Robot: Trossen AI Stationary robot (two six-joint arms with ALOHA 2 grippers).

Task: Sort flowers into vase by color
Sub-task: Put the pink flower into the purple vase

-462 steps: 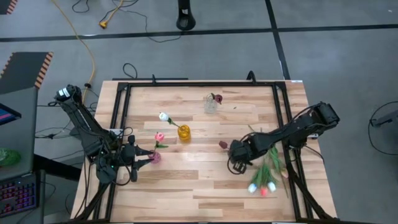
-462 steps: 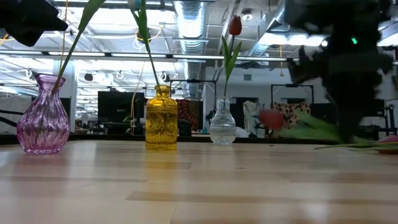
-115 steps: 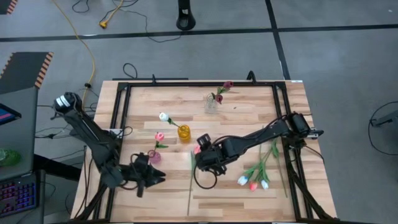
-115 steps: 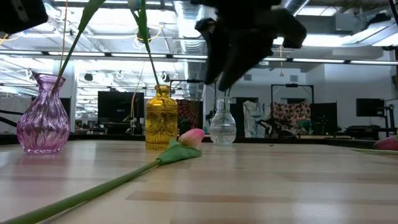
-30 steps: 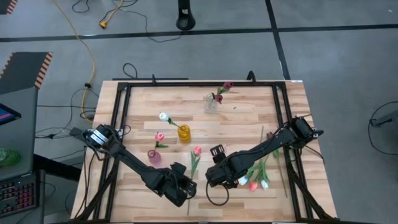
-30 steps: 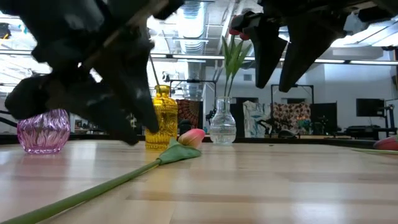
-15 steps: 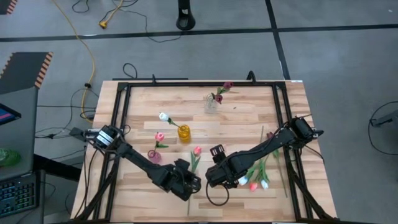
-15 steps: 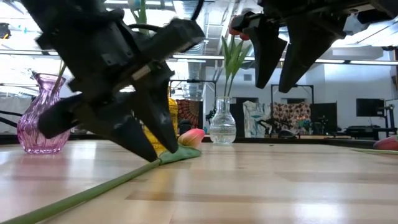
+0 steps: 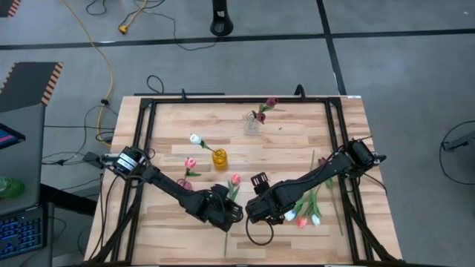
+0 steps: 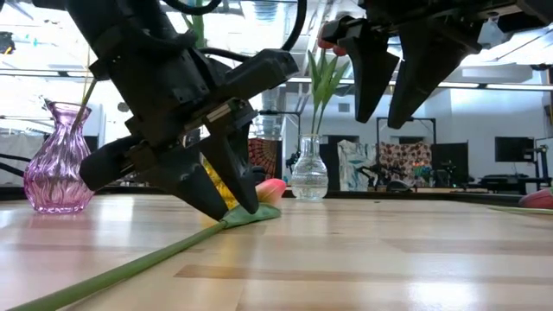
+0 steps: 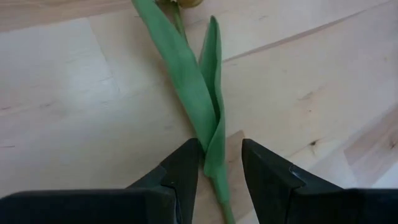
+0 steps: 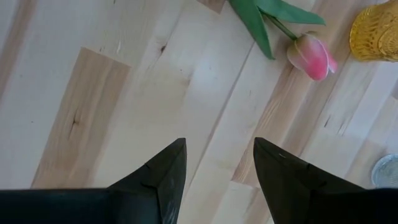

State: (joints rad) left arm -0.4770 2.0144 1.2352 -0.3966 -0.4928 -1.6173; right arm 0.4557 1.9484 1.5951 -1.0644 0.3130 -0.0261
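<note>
A pink tulip (image 9: pixel 235 179) lies on the wooden table, its long green stem (image 10: pixel 130 269) running toward the near edge. My left gripper (image 11: pixel 219 152) is open and low over the tulip. Its fingers stand on either side of the leaves (image 11: pixel 208 106), where they meet the stem. My right gripper (image 9: pixel 252 211) hangs open above the table just right of the tulip, with nothing between its fingers (image 12: pixel 168 171). A purple vase (image 10: pixel 59 158) holds a pink flower, a yellow vase (image 9: pixel 220 158) a white one, and a clear vase (image 9: pixel 252 124) dark red ones. My left gripper comes down slanting from the table's left, its fingertips (image 10: pixel 246 203) at table height astride the base of the tulip's leaves (image 11: pixel 214 146). The fingers stand astride the stem. Whether they touch the leaves I cannot tell. The tulip lies flat on the table.
Several loose tulips (image 9: pixel 306 213) lie in a heap at the right, partly under my right arm. A black frame rail (image 9: pixel 141 133) runs around the tabletop. The pink tulip lies between the vases and the near edge.
My left gripper has moved toward the table's right and well down, coming onto the lying tulip until its fingers straddle the leaves. The gap between its fingers looks unchanged. The tulip has been laid here.
</note>
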